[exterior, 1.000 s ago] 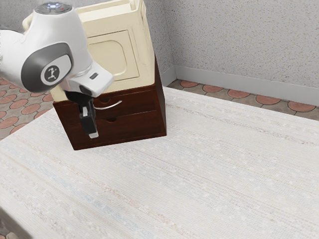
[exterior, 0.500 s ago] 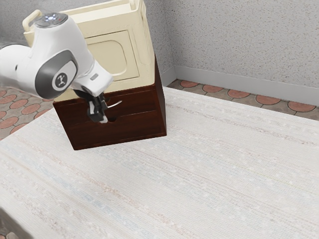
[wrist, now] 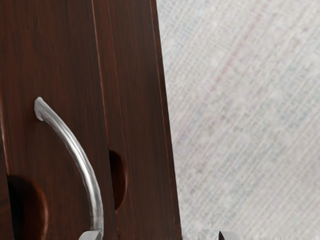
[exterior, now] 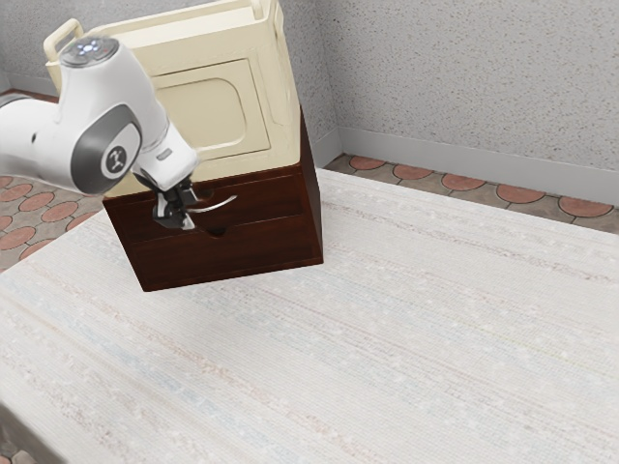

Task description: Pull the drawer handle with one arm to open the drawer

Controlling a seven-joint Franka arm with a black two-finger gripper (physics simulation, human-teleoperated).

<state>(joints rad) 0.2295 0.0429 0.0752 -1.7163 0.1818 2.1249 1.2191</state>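
Hovering at the front of the dark brown wooden cabinet (exterior: 261, 249), the black two-finger gripper (exterior: 188, 215) is holding its fingers (wrist: 90, 235) spread apart. One fingertip is sitting near the curved, silver metal handle (wrist: 75, 148); I cannot tell whether they are touching. The handle is arching across the brown wooden upper drawer (exterior: 271, 200), which is sitting closed. A cream, panelled box (exterior: 276, 116) is resting on top.

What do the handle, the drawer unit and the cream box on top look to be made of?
Handle: metal, likely polished or brushed steel; silvery with bright streaks along its curve.
Drawer unit: dark reddish-brown wood or veneer, satin finish; fine grain lines on the front.
Cream box: probably molded plastic, since its edges are rounded; painted material possible.
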